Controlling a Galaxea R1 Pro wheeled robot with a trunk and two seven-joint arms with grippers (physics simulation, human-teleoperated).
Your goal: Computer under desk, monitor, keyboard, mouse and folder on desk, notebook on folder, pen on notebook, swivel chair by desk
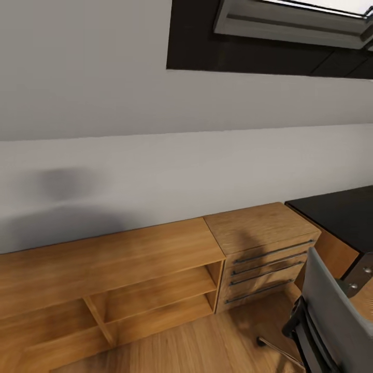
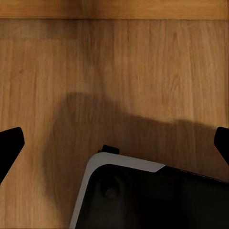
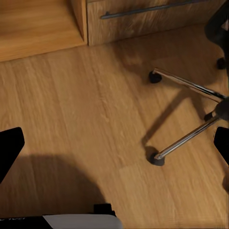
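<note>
The glossy black desk (image 1: 342,212) shows its left end at the right edge of the head view, its top bare where visible. In front of it stands the grey swivel chair (image 1: 326,311), seen from behind at the lower right. Its chrome star base (image 3: 186,138) with black castors spreads over the wooden floor in the right wrist view. My right gripper (image 3: 114,148) is open above that floor, nothing between its fingers. My left gripper (image 2: 114,145) is also open and empty, hanging over bare floor. Monitor, keyboard, mouse, folder, notebook, pen and computer are out of view.
A light wooden dresser (image 1: 259,243) with several long-handled drawers stands against the wall left of the desk. A low open wooden shelf unit (image 1: 103,269) joins it further left. My own base (image 2: 143,195) lies under the left gripper. A window (image 1: 290,20) sits high on the wall.
</note>
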